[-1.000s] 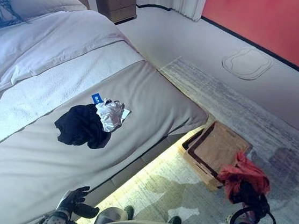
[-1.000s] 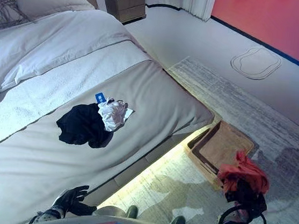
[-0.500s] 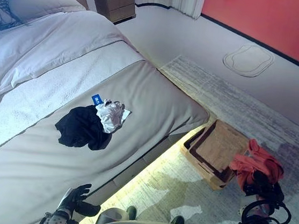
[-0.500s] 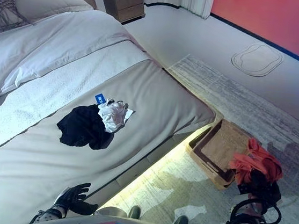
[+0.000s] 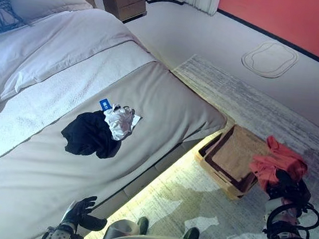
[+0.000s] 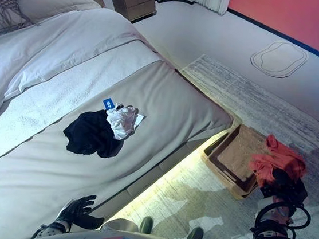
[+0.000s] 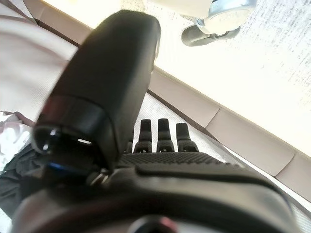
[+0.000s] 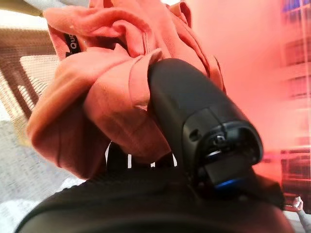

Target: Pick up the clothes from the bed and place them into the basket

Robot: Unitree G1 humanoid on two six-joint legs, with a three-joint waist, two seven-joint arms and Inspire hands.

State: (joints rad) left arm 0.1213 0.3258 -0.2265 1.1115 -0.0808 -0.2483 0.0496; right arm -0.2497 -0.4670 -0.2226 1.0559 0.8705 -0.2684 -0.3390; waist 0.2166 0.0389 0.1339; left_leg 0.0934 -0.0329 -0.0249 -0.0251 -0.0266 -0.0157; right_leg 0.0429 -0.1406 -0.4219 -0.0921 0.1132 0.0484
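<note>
One garment is in my right hand [image 5: 286, 187]: the crumpled coral-red cloth garment [image 5: 277, 162], with the fingers curled into its folds (the right wrist view shows the cloth bunched over the thumb). Over the last second it has swung from the near side of the shallow woven tan basket [image 5: 231, 155] to that basket's far right edge, hanging just off the rim, not yet above the middle. I judge the carry nearly done; a short move inward should allow a release. Two more pieces wait on the grey bed [image 5: 172, 106], mid-cover: a rumpled black garment [image 5: 90, 134] touching a small white crumpled garment [image 5: 119, 121]. My left hand [image 5: 82, 213] hangs by the bed's near edge, fingers straight, empty.
</note>
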